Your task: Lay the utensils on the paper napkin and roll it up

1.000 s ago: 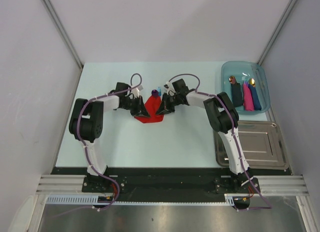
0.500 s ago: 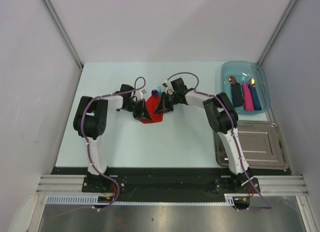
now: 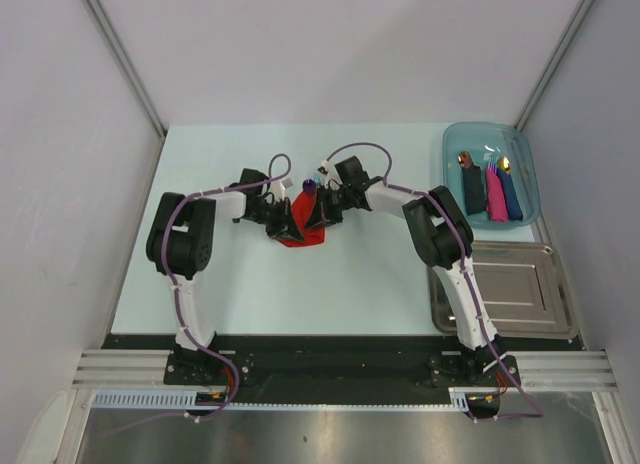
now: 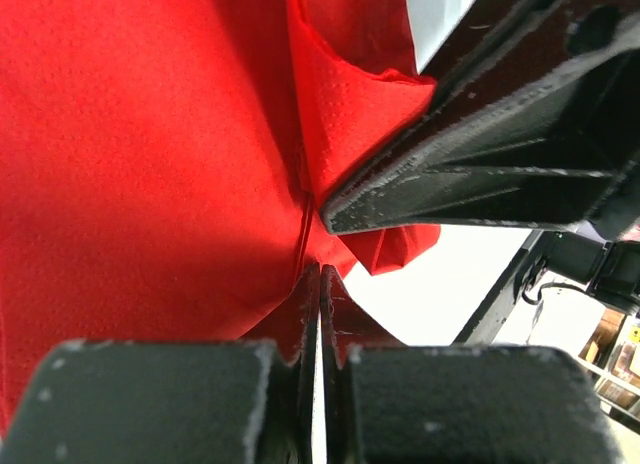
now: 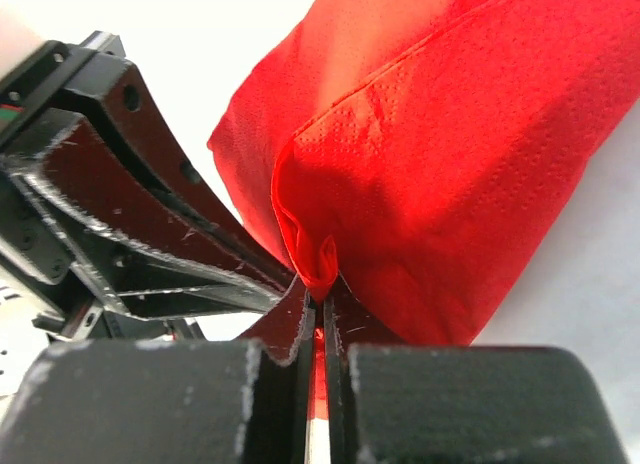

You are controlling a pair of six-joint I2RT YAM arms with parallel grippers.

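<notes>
The red paper napkin (image 3: 304, 235) lies bunched at the table's middle between both grippers. Two utensils poke out at its far end, a purple spoon bowl (image 3: 308, 187) and a bright blue tip (image 3: 318, 180). My left gripper (image 3: 287, 220) comes in from the left. Its jaws are shut, and the napkin's crease runs into their tips (image 4: 318, 272). My right gripper (image 3: 318, 215) is shut on a pinched fold of the napkin (image 5: 322, 282). In both wrist views the red napkin (image 4: 150, 154) (image 5: 470, 144) fills most of the frame and hides the utensils. The two grippers almost touch.
A clear teal bin (image 3: 450, 144) at the back right holds black, pink and blue napkin rolls with spoon heads poking out. A flat metal tray (image 3: 510, 289) sits in front of it, beside the right arm. Grey walls enclose the table.
My left gripper has closed its jaws at the napkin. Both grippers have drawn closer together, the right one shifting left, and the napkin is bunched narrower.
</notes>
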